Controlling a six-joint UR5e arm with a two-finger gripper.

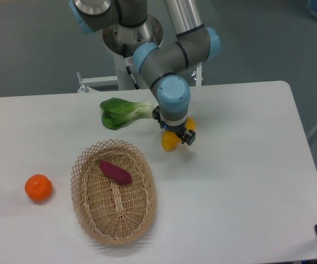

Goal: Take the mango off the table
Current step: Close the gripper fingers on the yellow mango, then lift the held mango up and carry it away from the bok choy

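The yellow-orange mango (169, 142) lies on the white table (246, 165), just right of the basket's far rim. Most of it is covered by my wrist; only its lower-left end and a sliver at the upper right show. My gripper (173, 127) points straight down over it. Black finger parts (188, 137) stick out on both sides of the fruit, spread across its short axis. The jaws stand apart and I see no squeeze on the mango. The fingertips themselves are hidden under the wrist.
A green bok choy (124, 112) lies just left of the gripper. A wicker basket (142, 212) holds a purple root (115, 172) at the front left. A round orange fruit (38, 187) sits at the far left. The robot base (129, 33) stands behind.
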